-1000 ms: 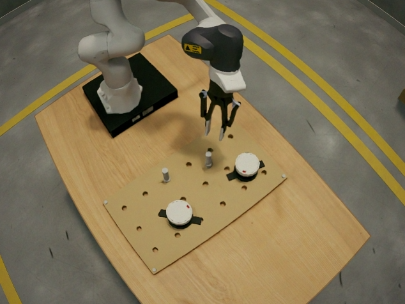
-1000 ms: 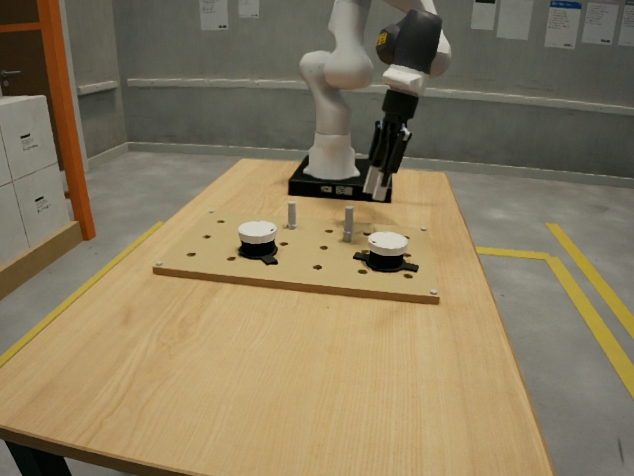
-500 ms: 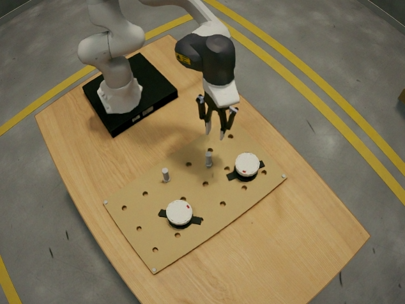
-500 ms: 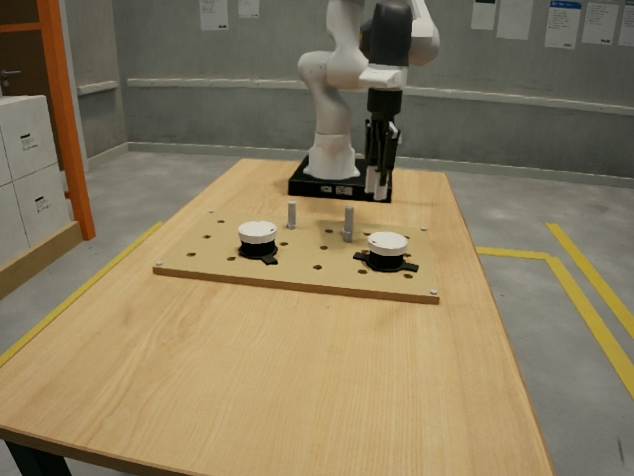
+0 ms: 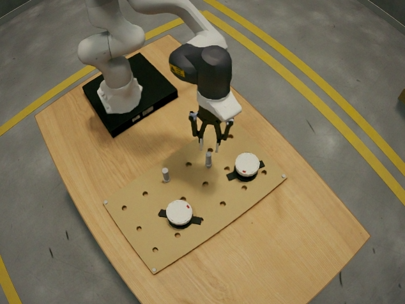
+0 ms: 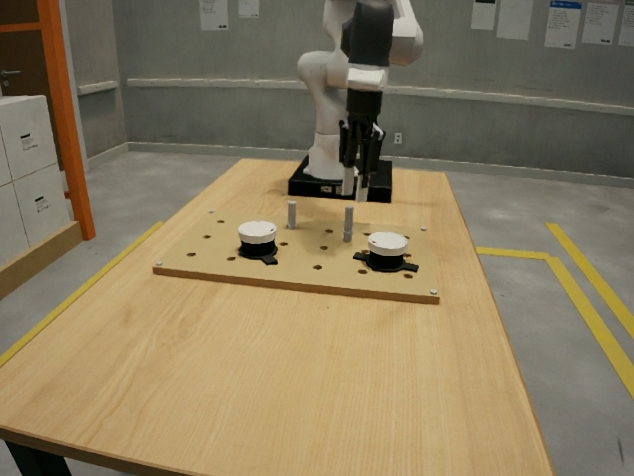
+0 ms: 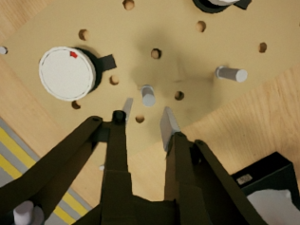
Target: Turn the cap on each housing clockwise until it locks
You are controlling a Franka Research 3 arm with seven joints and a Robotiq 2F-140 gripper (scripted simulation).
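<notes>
Two white round caps, each with a red mark, sit on black housings that stand upright on a tan pegboard (image 5: 130, 219) (image 6: 307, 279) (image 7: 43, 28). One cap (image 5: 247, 164) (image 6: 387, 242) (image 7: 65, 73) is on the side nearer my gripper. The other cap (image 5: 179, 211) (image 6: 257, 231) (image 7: 215, 3) is farther along the board and is cut off at the top of the wrist view. My gripper (image 5: 208, 147) (image 6: 355, 192) (image 7: 146, 111) hangs above a grey peg (image 5: 208, 159) (image 6: 348, 223) (image 7: 148, 95), fingers a little apart with nothing between them.
A second grey peg (image 5: 166, 174) (image 6: 291, 214) (image 7: 231, 73) stands on the board, which has several holes. The robot's black base (image 5: 153, 85) (image 6: 381, 187) sits at the back of the wooden table (image 5: 261, 245).
</notes>
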